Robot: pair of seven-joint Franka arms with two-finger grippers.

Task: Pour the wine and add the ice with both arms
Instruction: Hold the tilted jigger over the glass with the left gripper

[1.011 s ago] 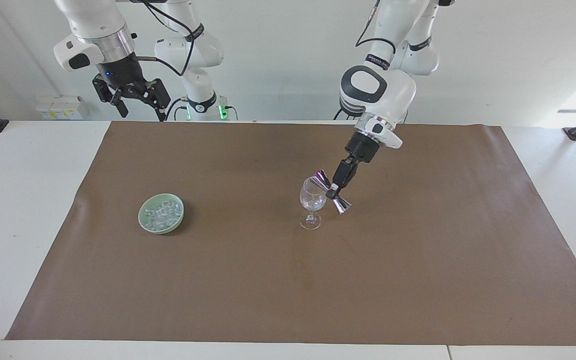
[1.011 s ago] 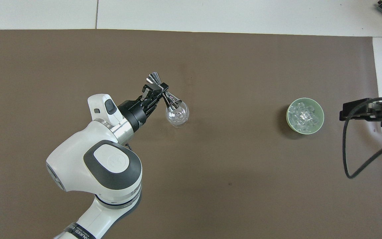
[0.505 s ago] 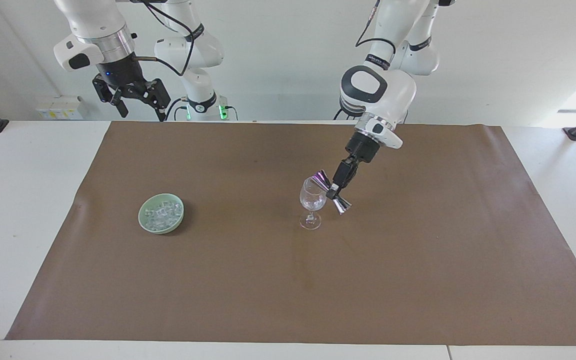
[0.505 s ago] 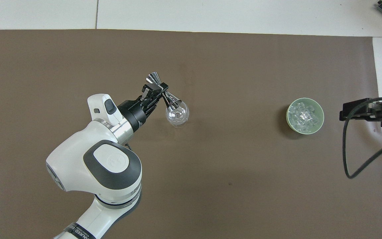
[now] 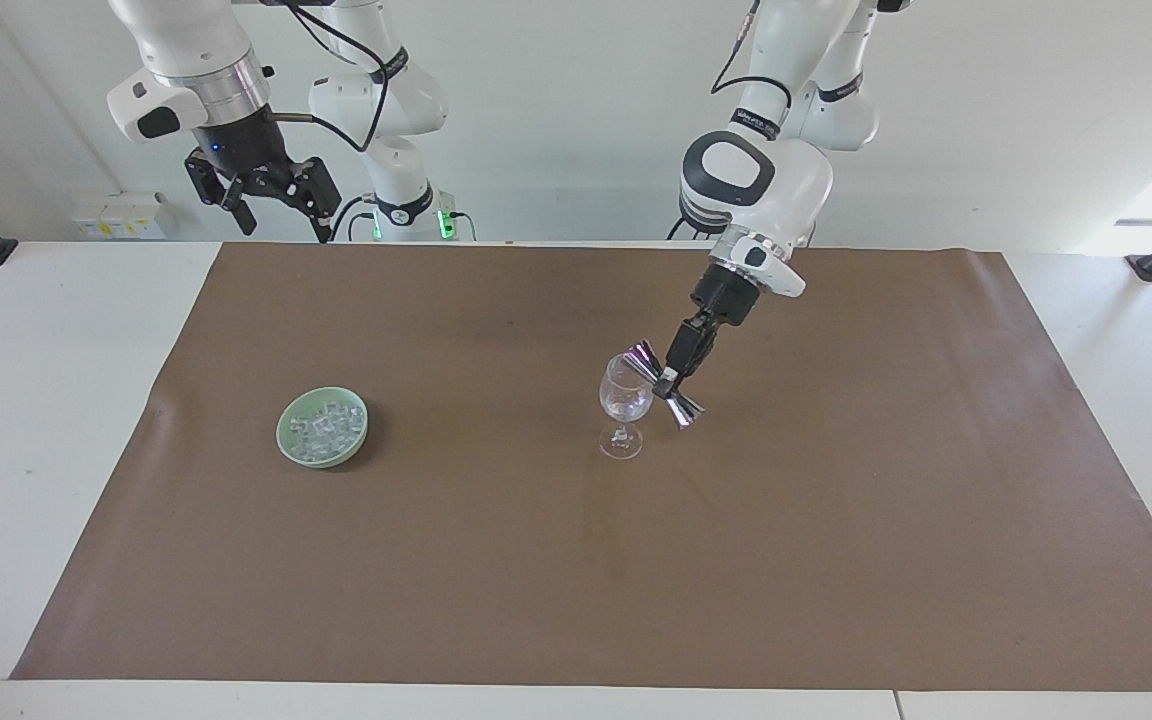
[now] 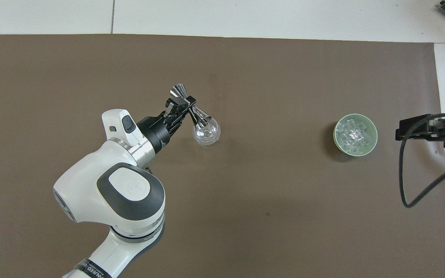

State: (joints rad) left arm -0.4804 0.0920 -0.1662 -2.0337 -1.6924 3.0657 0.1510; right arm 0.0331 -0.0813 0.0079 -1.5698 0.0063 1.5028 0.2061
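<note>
The left gripper (image 5: 673, 380) (image 6: 180, 104) is clamped on the waist of a silver jigger (image 5: 667, 384) (image 6: 190, 109), an hourglass-shaped measure. It holds the jigger tilted, one cup tipped over the rim of the glass (image 5: 625, 405) (image 6: 206, 134), the other cup pointing up and away toward the left arm's end of the table. The glass stands upright on the brown mat (image 5: 576, 560) (image 6: 245, 216), near the mat's middle, with something clear in its bowl.

Well apart from the glass, toward the right arm's end of the table, sits a pale green dish (image 5: 287, 445) (image 6: 374, 140). The ice (image 5: 326, 427) (image 6: 354, 134) lies heaped in it, small clear cubes filling the dish.

The right gripper (image 5: 272, 205) (image 6: 425, 129) waits with its fingers spread and nothing in them. It hangs raised over the table's edge at the right arm's end, close to its own base and clear of the dish.
</note>
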